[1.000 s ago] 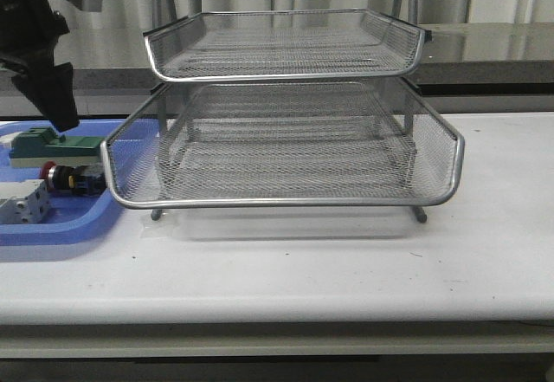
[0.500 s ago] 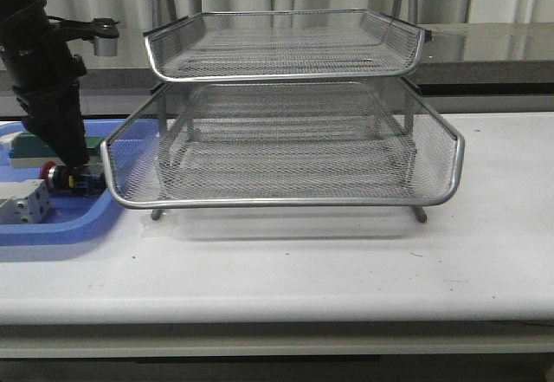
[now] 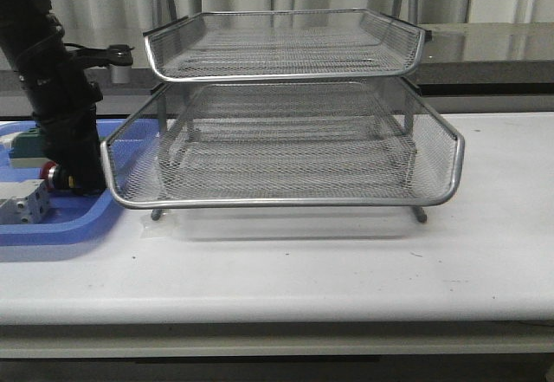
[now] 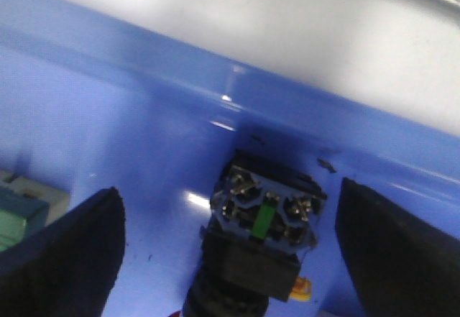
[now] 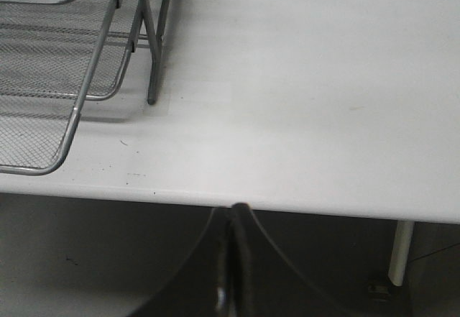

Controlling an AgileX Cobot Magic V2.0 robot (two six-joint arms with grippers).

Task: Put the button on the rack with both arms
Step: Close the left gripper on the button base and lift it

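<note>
Left gripper lowered into blue tray at left edge of the front view, jaws spread wide, one dark finger lower left and the other lower right of the wrist frame, nothing clamped. Button lying on tray floor between the two fingers, terminal end facing camera, green strip in the middle of the terminal block, yellow bit at its lower right; no contact with either finger visible. In front view only the red cap edge of the button peeking out left of the arm, just beside the rack's lower-left corner. White-grey block in tray at lower left, green block behind arm. Rack centre frame on white table, tiers empty of parts. Right gripper bottom centre of its wrist view, fingers pressed together, holding nothing, hanging beyond the table edge with the rack's leg at upper left.
</note>
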